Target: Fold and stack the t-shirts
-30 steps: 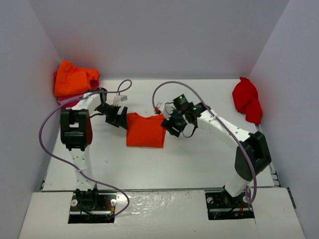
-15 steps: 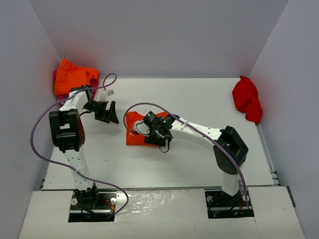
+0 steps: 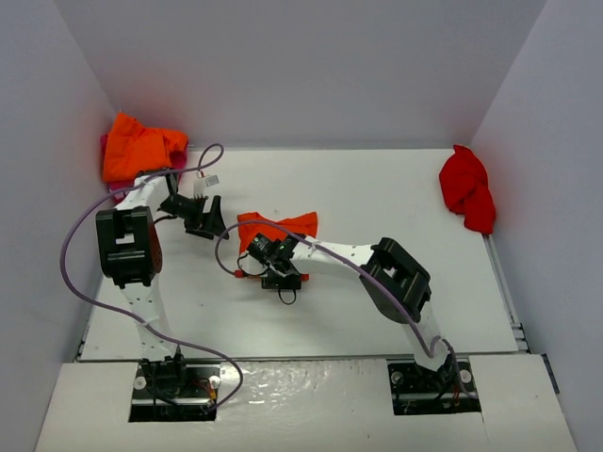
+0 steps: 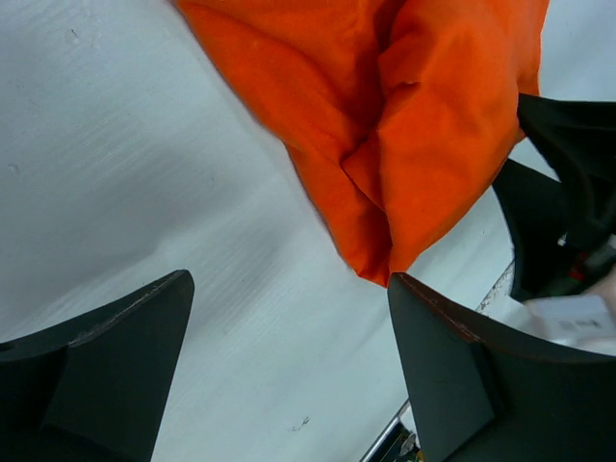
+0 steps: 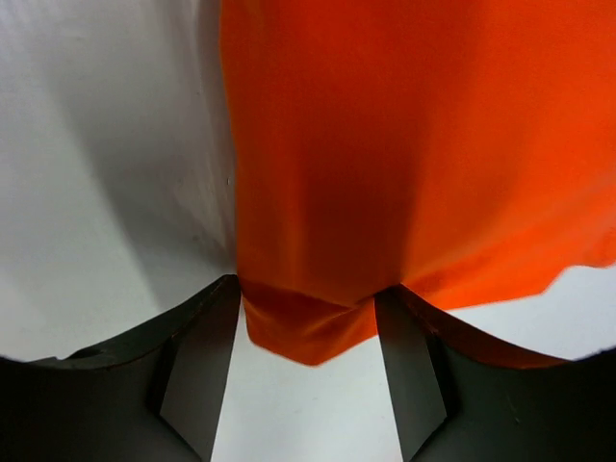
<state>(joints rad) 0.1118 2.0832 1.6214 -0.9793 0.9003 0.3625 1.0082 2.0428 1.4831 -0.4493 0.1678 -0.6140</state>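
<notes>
My right tool (image 5: 306, 294) was about half open around the near fold of the orange t-shirt (image 3: 283, 227). In the right wrist view the cloth filled the gap, touched both fingers (image 5: 197, 366) and bulged out a little below them. Seen from above, that shirt lay on the white worktop (image 3: 377, 188) a little left of centre, with my right arm reaching across to its lower edge. My left tool (image 4: 287, 279) stood wide with nothing between its fingers, just left of the shirt. One corner of the cloth showed in the upper right of the left wrist view. An orange heap (image 3: 141, 151) lay in the upper left corner and a red t-shirt (image 3: 466, 188) at the right edge.
</notes>
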